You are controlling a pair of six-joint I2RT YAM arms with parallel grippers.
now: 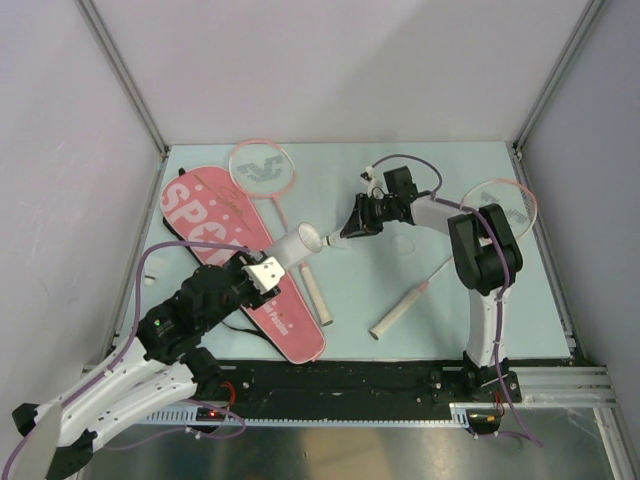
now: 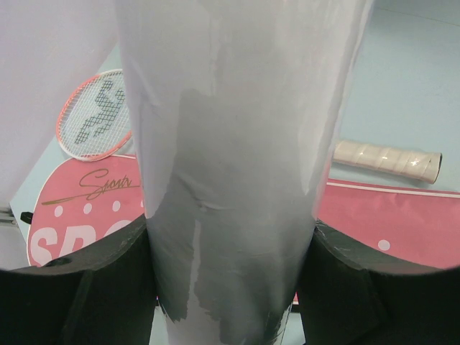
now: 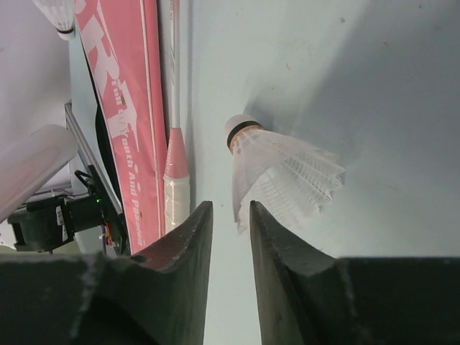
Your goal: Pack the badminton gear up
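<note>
While the left tool (image 2: 230, 287) clamps the white tube (image 2: 230, 144) over the pink bag (image 1: 215, 215), the right tool (image 3: 231, 215) is closing on a shuttlecock (image 3: 280, 176) by its feather rim down at the tabletop.

Lab test cell imo: plain white wall panels (image 1: 350, 60) in bare alu frame posts (image 1: 118, 70), pale teal tabletop (image 1: 330, 195), black mounting rail (image 1: 350, 378).

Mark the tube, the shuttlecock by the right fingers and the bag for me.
tube (image 2: 237, 180), left wrist view, middle of its wall.
shuttlecock (image 3: 284, 176), right wrist view, on its feathers.
bag (image 1: 205, 210), top external view, pink face at the lettering.
</note>
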